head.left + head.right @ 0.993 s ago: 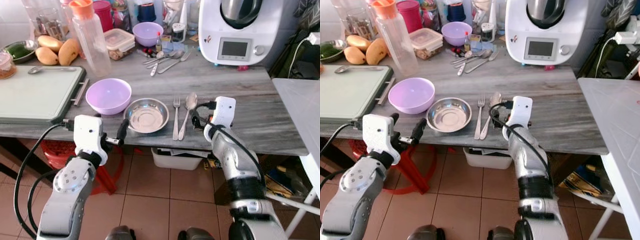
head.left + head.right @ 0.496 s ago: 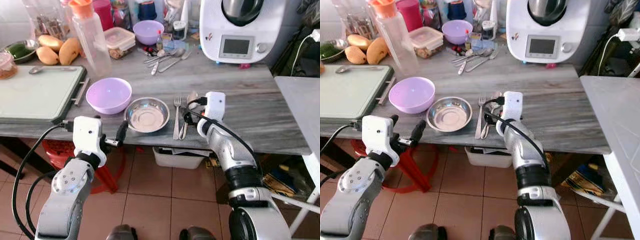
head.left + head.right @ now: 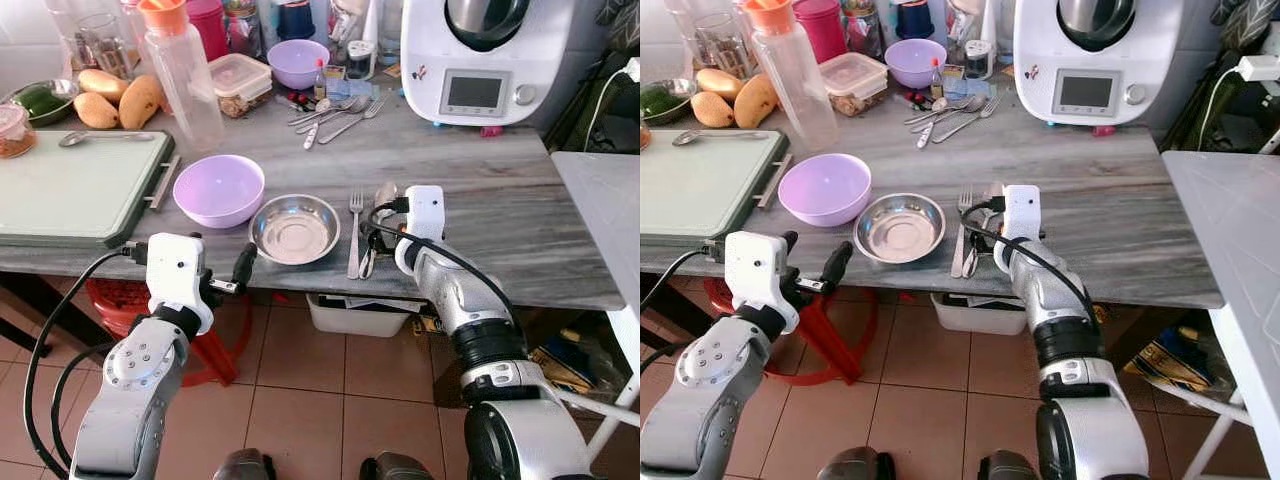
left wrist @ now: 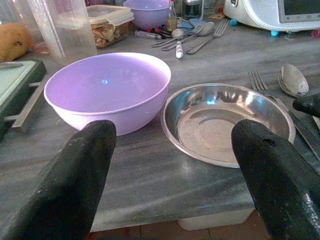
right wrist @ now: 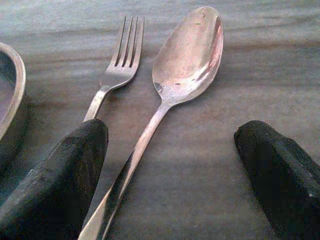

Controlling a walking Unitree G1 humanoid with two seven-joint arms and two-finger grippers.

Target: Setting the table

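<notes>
A purple bowl [image 3: 218, 190] and a steel dish [image 3: 294, 228] stand side by side near the front edge of the grey table [image 3: 470, 160]. To the right of the dish lie a fork [image 3: 354, 230] and a spoon [image 3: 384, 195]. My right gripper [image 3: 372, 248] is open and low over the table edge. Its fingers straddle the spoon's handle [image 5: 145, 140], which runs close to one finger [image 5: 60, 180]. The fork [image 5: 120, 65] lies just outside that finger. My left gripper [image 4: 172, 132] is open with nothing in it, held above the table edge and facing the bowl [image 4: 107, 87] and dish [image 4: 225, 120].
A green cutting board [image 3: 80, 185] fills the left of the table, with a plastic bottle [image 3: 185, 75] and mangoes [image 3: 110, 100] behind it. Loose cutlery [image 3: 330, 110], a small purple bowl [image 3: 297, 62] and a white kitchen machine [image 3: 480, 55] stand at the back. A white table [image 3: 610, 220] is on the right.
My right gripper has moved left from beside the spoon and come down over its handle. The left arm, bowl, dish and fork have stayed put.
</notes>
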